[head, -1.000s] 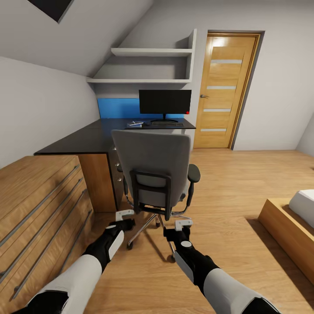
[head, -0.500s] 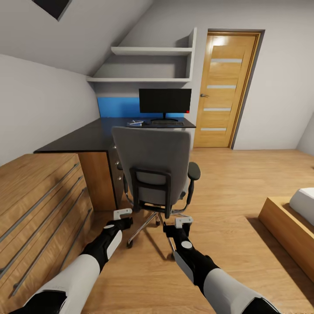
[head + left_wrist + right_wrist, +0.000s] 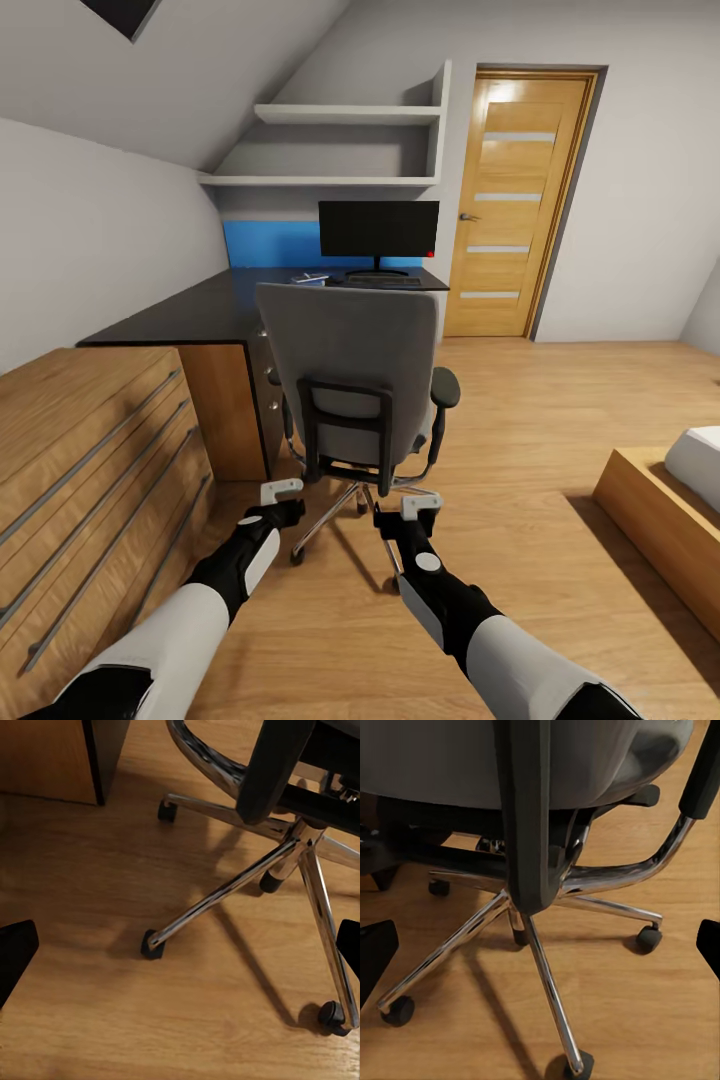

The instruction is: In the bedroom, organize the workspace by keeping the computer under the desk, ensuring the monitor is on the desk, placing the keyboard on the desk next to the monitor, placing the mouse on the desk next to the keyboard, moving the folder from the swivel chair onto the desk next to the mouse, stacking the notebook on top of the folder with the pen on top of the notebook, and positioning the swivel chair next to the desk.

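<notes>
swivel chair: grey back toward camera, black frame and armrests, chrome five-star base on castors; stands on floor just in front of desk, between robot and desk.
desk: black L-shaped top, blue back panel, along left wall and far corner.
monitor: upright on far end of desk, screen dark, small red mark at lower right corner.
keyboard: flat on desk just in front of monitor stand.
folder/notebook/pen: small blue-white items on desk left of keyboard, too small to separate.
left gripper: arm stretched forward and low, hovering over floor near chair base; fingers spread, nothing held.
right gripper: same pose, low behind chair base; fingers spread, nothing held.
writing/labels: none readable.
floor: light wood planks.
room: grey walls, sloped ceiling, white shelves above desk, wooden door right of monitor, wooden drawer chest at left, bed corner at right.
</notes>
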Robot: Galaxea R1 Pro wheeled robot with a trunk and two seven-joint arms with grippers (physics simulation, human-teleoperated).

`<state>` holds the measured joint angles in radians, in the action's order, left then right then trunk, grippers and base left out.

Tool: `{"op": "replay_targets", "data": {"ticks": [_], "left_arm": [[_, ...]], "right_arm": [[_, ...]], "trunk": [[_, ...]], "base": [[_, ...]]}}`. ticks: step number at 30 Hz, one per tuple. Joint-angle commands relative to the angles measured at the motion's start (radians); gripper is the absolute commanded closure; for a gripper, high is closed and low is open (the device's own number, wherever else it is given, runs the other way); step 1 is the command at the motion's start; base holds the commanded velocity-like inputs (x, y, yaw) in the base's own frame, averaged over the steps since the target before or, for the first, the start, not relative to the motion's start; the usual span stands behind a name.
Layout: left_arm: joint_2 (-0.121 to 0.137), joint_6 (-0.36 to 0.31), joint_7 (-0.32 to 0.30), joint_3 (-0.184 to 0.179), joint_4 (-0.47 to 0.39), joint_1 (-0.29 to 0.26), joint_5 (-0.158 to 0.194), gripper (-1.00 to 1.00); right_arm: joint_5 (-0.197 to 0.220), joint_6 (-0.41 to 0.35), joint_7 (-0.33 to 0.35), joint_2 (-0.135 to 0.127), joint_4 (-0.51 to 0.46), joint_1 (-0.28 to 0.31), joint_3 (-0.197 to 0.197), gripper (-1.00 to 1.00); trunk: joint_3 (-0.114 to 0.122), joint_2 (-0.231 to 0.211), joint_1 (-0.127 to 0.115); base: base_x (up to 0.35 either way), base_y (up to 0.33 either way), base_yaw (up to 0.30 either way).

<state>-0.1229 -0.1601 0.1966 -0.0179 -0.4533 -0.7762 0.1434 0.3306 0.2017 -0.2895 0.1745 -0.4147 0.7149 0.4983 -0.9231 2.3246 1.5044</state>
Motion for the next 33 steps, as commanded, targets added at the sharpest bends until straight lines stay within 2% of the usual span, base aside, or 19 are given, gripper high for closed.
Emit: {"op": "replay_targets", "data": {"ticks": [1,8,20,33], "left_arm": [[0.001,-0.005,0.004,-0.002,-0.002,0.000,0.010,-1.00],[0.000,-0.004,0.002,-0.002,0.035,0.000,0.007,-1.00],[0.002,-0.006,0.004,-0.002,0.041,0.000,0.008,-1.00],[0.001,-0.005,0.003,-0.002,0.041,0.000,0.007,-1.00]], "right_arm": [[0.010,0.006,-0.007,0.000,0.002,0.001,0.008,-1.00],[0.011,0.007,-0.008,0.000,0.005,0.001,0.007,-1.00],[0.011,0.005,-0.008,0.000,0.007,0.001,0.011,-1.00],[0.010,0.006,-0.009,0.000,0.004,0.001,0.010,-1.00]], "trunk": [[-0.001,0.000,0.000],[-0.001,0.000,0.000],[-0.002,0.000,0.000],[-0.002,0.000,0.000]], "base": [[0.000,0.000,0.000],[0.106,0.000,0.000],[0.026,0.000,0.000],[0.212,0.000,0.000]]}}
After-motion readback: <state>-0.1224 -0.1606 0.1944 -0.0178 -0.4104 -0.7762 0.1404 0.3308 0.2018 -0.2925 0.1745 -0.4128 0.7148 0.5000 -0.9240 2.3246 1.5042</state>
